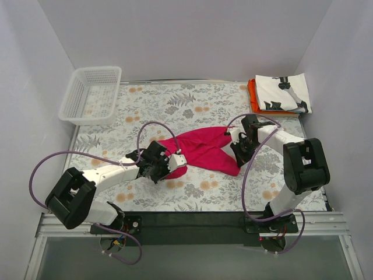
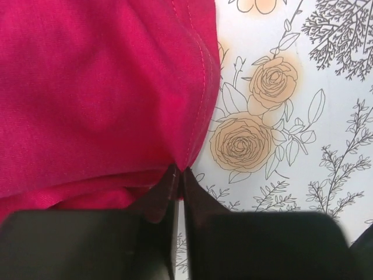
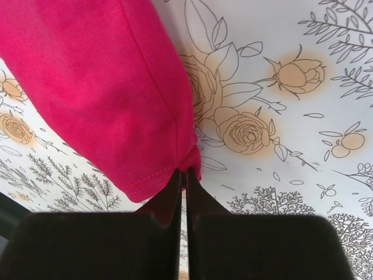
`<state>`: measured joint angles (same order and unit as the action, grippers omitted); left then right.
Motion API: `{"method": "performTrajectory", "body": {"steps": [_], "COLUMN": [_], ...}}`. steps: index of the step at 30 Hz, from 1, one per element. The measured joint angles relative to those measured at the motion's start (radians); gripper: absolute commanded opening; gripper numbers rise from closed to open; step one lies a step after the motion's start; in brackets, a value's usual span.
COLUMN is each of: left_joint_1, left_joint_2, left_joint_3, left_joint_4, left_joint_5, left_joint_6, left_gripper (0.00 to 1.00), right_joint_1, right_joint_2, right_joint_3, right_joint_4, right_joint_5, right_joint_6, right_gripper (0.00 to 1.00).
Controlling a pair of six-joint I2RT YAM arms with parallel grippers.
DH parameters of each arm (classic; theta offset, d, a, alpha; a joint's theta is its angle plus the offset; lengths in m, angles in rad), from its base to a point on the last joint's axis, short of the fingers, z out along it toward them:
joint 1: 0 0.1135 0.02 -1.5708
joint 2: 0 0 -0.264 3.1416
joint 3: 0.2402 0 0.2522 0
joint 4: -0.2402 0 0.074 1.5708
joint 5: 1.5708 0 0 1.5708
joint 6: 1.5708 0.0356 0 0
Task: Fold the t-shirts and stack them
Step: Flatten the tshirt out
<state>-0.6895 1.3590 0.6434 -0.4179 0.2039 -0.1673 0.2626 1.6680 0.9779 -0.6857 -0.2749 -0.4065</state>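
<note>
The crimson-pink t-shirt (image 1: 201, 149) lies between my two grippers over the middle of the flowered table. My left gripper (image 1: 158, 166) is shut on its hem edge, seen as pink cloth (image 2: 99, 93) pinched at the fingertips (image 2: 172, 175) in the left wrist view. My right gripper (image 1: 240, 146) is shut on another hem corner (image 3: 111, 87), held a little above the cloth (image 3: 280, 116). The white t-shirt with black print (image 1: 284, 93) lies folded on top of the folded orange t-shirt (image 1: 253, 96) at the back right corner.
A white plastic mesh basket (image 1: 90, 95) stands at the back left corner. The table is covered by a flower-print cloth (image 1: 192, 105). White walls close in the left, back and right sides.
</note>
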Motion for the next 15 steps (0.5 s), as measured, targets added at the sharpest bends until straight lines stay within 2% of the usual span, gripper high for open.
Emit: {"method": "performTrajectory", "body": {"steps": [6,10,15], "left_joint_1": [0.037,0.169,0.332], "left_joint_2": [-0.042,-0.047,-0.026], "left_joint_3": [0.068,0.293,0.552], "left_joint_4": [-0.100,-0.203,-0.241], "left_joint_5": [0.013,0.117,0.217], "left_joint_6": [-0.059,-0.105,-0.166], "left_gripper": [0.00,0.00,0.00], "right_joint_1": [-0.005,-0.043,-0.081], "right_joint_2": [-0.061,-0.124,-0.211], "right_joint_3": [0.014,0.105,0.184], "right_joint_4": [-0.038,-0.072,-0.077], "right_joint_5": [0.035,0.071,0.107], "right_joint_6": [-0.029,-0.071,-0.155], "right_gripper": [0.01,0.01,0.01]}}
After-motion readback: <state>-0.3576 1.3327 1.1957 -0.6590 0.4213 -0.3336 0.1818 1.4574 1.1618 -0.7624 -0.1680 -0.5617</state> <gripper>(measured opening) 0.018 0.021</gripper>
